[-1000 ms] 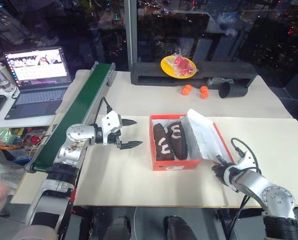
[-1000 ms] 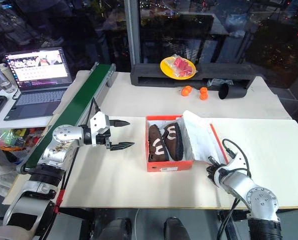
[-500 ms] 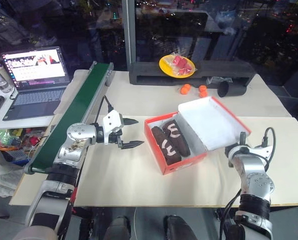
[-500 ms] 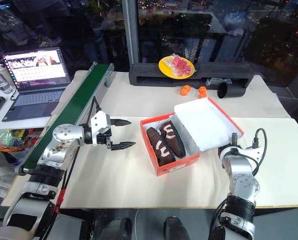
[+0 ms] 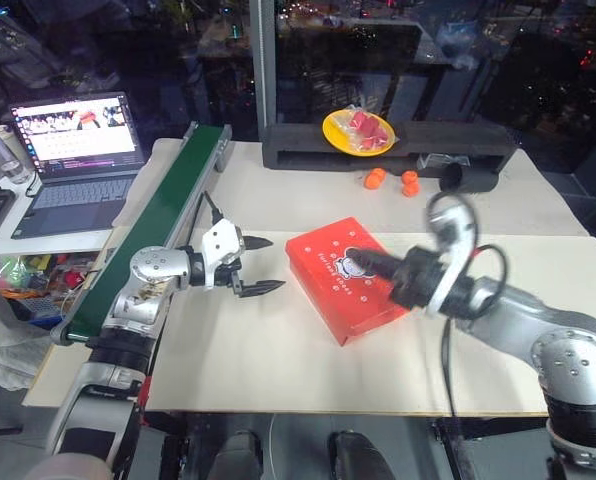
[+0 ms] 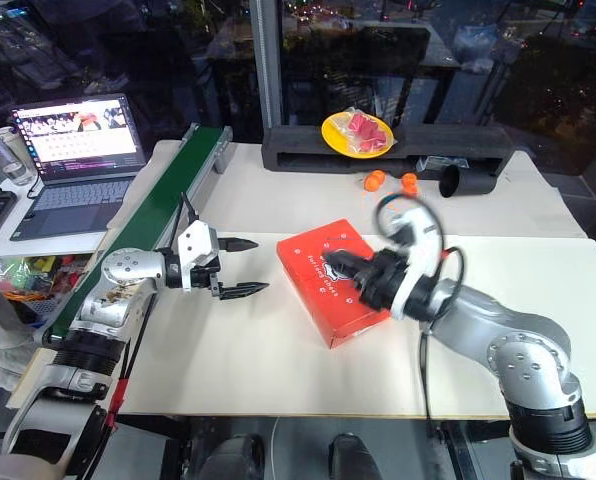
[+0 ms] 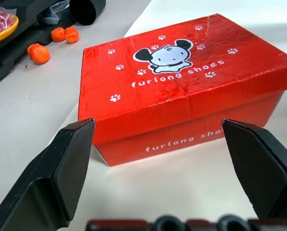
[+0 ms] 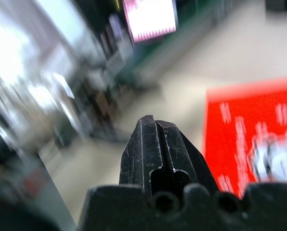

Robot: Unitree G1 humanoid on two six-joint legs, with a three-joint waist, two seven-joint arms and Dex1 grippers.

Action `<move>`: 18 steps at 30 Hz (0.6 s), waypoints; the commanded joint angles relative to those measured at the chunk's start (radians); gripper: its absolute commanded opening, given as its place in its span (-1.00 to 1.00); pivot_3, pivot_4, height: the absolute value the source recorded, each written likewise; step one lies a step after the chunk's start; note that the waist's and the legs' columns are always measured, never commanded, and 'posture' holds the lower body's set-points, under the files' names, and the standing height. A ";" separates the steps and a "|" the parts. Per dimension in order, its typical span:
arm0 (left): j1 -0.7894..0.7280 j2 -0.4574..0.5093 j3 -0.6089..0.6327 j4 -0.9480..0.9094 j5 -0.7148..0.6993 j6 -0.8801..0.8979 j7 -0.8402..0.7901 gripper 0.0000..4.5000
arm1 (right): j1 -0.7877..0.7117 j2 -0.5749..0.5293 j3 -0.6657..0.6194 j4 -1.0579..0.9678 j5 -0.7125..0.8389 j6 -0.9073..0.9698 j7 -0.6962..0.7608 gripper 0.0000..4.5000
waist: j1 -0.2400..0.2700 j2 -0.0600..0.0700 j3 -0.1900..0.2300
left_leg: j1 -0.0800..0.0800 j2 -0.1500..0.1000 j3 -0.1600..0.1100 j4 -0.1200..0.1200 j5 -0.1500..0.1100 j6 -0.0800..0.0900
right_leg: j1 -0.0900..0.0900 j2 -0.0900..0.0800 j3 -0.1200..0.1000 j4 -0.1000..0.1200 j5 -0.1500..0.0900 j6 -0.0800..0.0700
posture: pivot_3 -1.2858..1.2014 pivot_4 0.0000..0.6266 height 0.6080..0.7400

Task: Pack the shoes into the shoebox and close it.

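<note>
Shoebox (image 5: 350, 277) closed, lid down, lying skewed on the white table (image 5: 278, 360); lid top shows a cartoon mouse face, small white paw marks and the words "furlong shoes"; the shoes cannot be seen, the lid covering the inside.

Left hand (image 5: 266, 265) held level just beside the box, on the robot's left of it, apart from the cardboard; its two black fingers (image 7: 61, 168) spread wide with nothing between them; in the left wrist view the box stands ahead of the hand, framed by the two fingers, its long side wall facing them.

Right hand (image 5: 361, 262) reaching in from the robot's right, over the lid; fingers pressed together, holding nothing; fingertips over the mouse face, whether touching it cannot be told; in the right wrist view the red lid lies beside the closed fingers (image 8: 155, 154).

Beyond both hands, at the far edge of the table: a yellow plate (image 5: 357, 133) with red pieces on a black tray (image 5: 298, 152); three small orange things (image 5: 394, 181) and a black cup (image 5: 452, 177) on its side near them. Outside the left hand: a green conveyor belt (image 5: 163, 215); further out, an open laptop (image 5: 75, 150).
</note>
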 commanded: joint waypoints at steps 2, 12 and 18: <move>0.001 0.005 0.015 -0.048 -0.008 0.008 0.014 1.00 | -0.125 0.093 0.082 0.204 -0.226 0.007 -0.035 -0.99 | -0.001 0.000 0.000 | 0.000 0.000 0.000 0.000 0.000 0.000 | 0.000 0.001 0.000 0.001 0.000 0.000 | 0.03 -0.52 0.82; 0.028 0.015 0.023 -0.086 -0.008 0.025 0.037 1.00 | -0.134 0.157 0.224 0.416 -0.513 0.081 0.125 -0.99 | 0.006 -0.005 -0.003 | 0.001 0.000 0.000 0.000 0.000 0.000 | 0.001 0.000 -0.001 0.001 0.000 0.000 | 0.03 -0.52 0.82; 0.055 0.005 0.045 -0.112 -0.017 0.053 0.095 1.00 | -0.163 0.191 0.135 0.397 -0.568 0.080 0.151 -0.99 | 0.005 -0.008 -0.006 | 0.002 0.001 0.000 0.000 0.000 0.000 | 0.002 0.001 -0.001 0.002 0.000 0.000 | 0.03 -0.52 0.82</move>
